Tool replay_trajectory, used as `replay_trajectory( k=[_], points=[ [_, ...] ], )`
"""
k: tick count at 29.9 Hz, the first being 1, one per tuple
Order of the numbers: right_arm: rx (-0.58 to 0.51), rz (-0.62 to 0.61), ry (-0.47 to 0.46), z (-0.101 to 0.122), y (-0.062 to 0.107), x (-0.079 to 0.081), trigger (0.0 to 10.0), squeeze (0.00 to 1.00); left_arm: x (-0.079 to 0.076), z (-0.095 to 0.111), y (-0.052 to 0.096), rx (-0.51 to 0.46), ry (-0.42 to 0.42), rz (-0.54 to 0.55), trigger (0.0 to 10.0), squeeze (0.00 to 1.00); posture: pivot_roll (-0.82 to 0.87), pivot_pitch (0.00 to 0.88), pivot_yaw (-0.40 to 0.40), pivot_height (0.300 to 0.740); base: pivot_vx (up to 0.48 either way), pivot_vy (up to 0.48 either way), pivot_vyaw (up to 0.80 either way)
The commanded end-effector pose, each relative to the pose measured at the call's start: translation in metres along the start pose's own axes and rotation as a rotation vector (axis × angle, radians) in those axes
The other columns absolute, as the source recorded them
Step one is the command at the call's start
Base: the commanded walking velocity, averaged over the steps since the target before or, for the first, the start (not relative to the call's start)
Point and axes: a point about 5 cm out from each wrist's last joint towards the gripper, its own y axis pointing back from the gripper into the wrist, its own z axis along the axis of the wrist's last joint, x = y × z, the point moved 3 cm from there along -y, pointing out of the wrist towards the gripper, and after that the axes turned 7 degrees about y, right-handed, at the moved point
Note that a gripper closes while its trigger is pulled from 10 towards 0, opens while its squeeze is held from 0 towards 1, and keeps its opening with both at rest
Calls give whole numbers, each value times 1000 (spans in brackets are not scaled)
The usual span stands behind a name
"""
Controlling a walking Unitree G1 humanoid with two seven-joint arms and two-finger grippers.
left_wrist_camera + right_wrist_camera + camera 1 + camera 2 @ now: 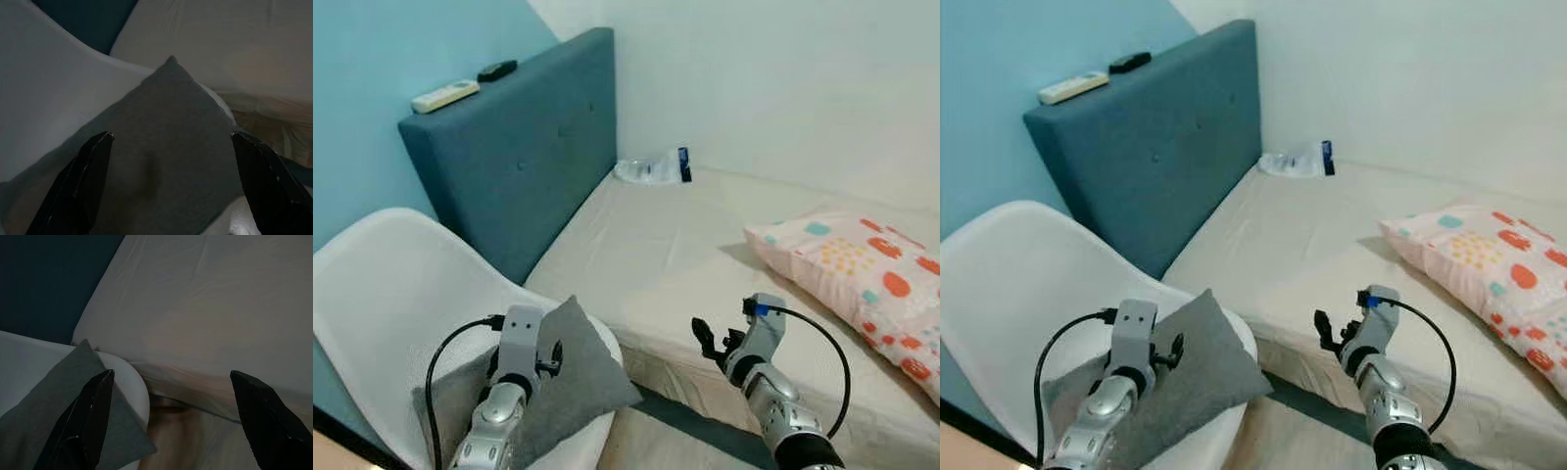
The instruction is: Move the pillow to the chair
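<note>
Left eye view: a grey pillow [563,377] lies on the seat of a white chair [382,284], one corner pointing toward the bed [656,245] and another hanging past the seat's front edge. The left gripper [546,357] sits over the pillow; the right gripper [707,339] hovers by the edge of the bed. A patterned pillow [871,274] lies on the bed to the right. A blue headboard [519,147] carries a white remote [444,95] and a black remote [496,70]. A plastic bag [651,169] sits in the bed's far corner.

Right eye view: same scene, with the right arm's cable looping beside the bed.

Left wrist view: the left gripper's two fingers [83,181] are spread wide above the grey pillow, grasping nothing.

Right wrist view: the right gripper's fingers [88,418] are spread wide too, empty, above the gap between chair and bed, with the grey pillow's corner beneath one finger.
</note>
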Motion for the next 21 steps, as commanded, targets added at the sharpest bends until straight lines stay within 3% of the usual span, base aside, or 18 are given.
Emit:
replay_trajectory(
  k=[1, 21],
  points=[
    [14, -8, -8, -5, 1, -2, 10000, 0, 0, -3, 1, 15, -5, -2, 10000, 0, -39, 31, 15, 740, 0, -311, 0],
    [21, -7, -5, -5, 1, -2, 10000, 0, -3, -2, 1, 19, -5, -16, 10000, 0, -42, 23, 15, 740, 0, -322, 0]
  ],
)
